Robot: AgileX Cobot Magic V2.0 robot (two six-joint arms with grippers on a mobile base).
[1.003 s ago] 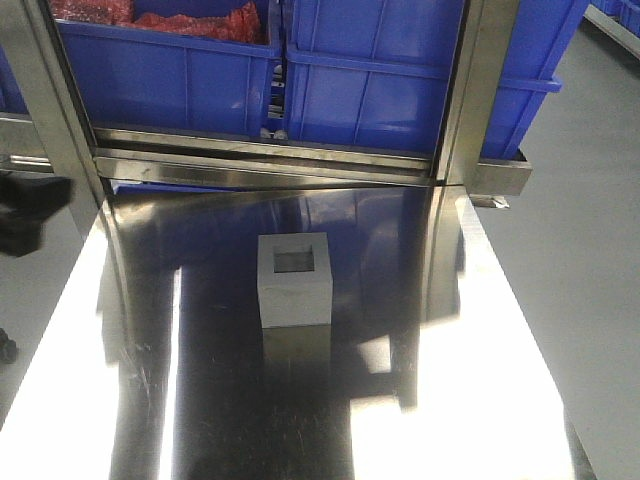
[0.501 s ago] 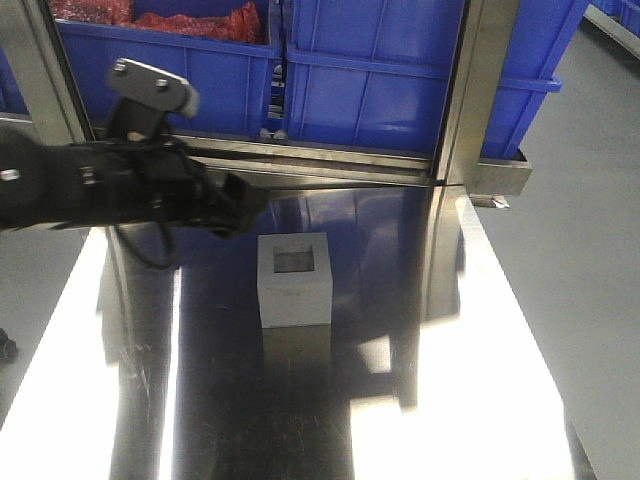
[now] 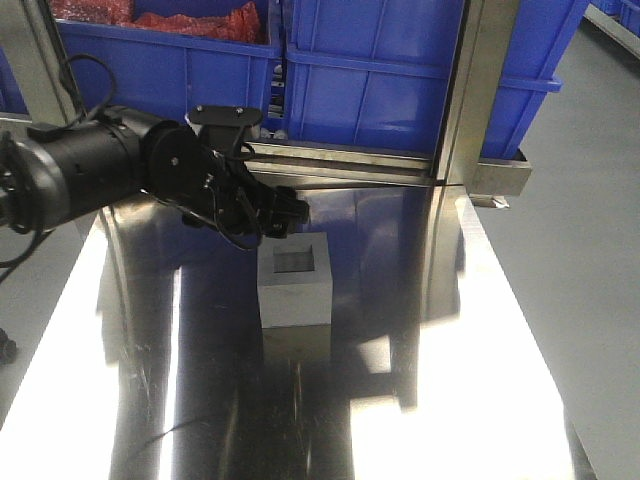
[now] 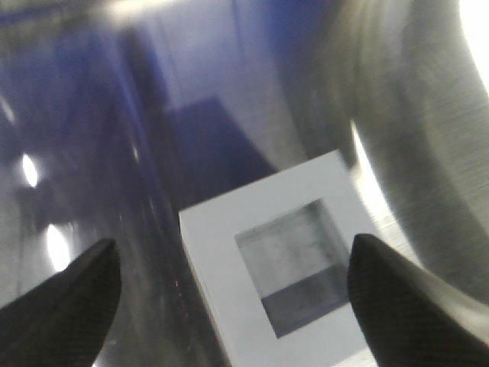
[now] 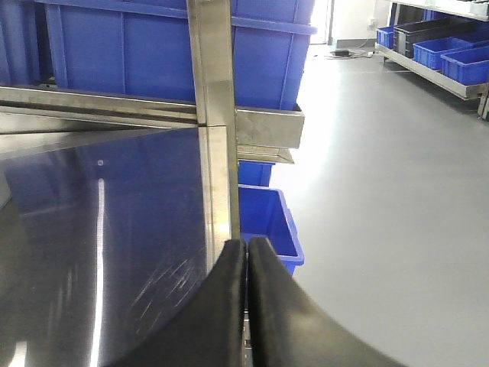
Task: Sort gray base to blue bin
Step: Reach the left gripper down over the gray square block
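Polished steel bench (image 3: 480, 330), glare everywhere, and the small matte gray base (image 3: 295, 285) sits upright mid-surface, square hollow facing up, nothing touching it. Left tool (image 3: 285, 212) hovers just behind and above it, black fingers (image 4: 76, 306) spread wide. The wrist view shows the block between them, but skewed and nearer one finger than the other. Risk, as I read it: descend like this and a fingertip lands on the rim, or shoves the block skating across that slick steel. Right tool (image 5: 246, 256) is pressed together, empty. Blue plastic crates (image 3: 380, 90) sit on the rack behind; which one is the target, I can't tell.
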